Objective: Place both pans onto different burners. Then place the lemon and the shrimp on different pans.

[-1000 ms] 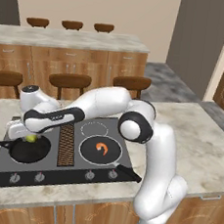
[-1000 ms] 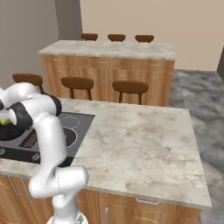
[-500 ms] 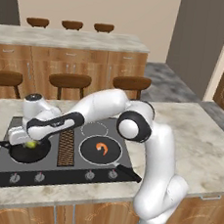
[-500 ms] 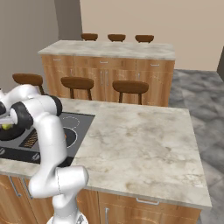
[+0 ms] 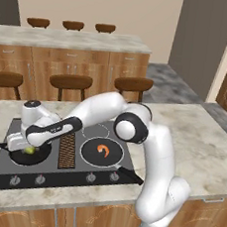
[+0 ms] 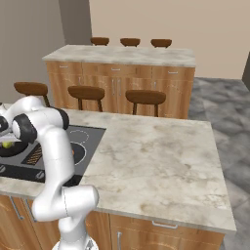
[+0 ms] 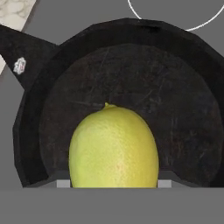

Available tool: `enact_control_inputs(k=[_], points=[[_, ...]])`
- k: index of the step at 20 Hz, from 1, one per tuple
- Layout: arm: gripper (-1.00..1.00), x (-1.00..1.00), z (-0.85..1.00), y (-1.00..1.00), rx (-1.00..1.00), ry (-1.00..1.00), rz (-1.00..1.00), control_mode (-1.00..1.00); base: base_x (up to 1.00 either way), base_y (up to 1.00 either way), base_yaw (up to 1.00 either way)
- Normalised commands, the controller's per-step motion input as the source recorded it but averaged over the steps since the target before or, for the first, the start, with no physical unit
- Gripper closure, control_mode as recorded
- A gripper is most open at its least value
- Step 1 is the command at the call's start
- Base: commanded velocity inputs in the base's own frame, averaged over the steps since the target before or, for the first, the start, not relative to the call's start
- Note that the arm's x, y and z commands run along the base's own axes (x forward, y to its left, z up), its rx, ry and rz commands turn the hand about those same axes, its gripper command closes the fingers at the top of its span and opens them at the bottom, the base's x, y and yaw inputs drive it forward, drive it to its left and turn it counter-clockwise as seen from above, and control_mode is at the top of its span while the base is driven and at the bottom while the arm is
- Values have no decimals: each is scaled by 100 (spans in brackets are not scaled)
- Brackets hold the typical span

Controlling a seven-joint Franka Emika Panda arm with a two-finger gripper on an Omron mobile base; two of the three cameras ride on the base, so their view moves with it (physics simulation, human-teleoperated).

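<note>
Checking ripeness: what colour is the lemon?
Yellow-green; the lemon shows best in the hand view, above the black pan.

A yellow-green oval lemon [image 7: 113, 148] sat low over a round black frying pan [image 7: 175, 100] on the dark grey glass cooktop [image 7: 78, 17], white burner circle [image 7: 175, 22] beyond.

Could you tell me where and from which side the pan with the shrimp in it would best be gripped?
Probably by its handle, which juts from the right pan toward the cooktop's front right corner. Come down from above, jaws across the handle's thin width; the shrimp sits mid-pan, and the low round rim offers less purchase.
</note>
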Motion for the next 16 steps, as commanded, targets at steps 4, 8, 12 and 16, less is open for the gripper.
enact_control_inputs(k=[4,8,12,16], points=[[100,7,-8,3,0,2,0,-100,0,0,0],[100,6,-12,6,0,2,0,-100,0,0,0],[100,11,-17,6,0,1,0,-100,0,0,0],[-100,10,-16,10,0,3,0,-100,0,0,0]])
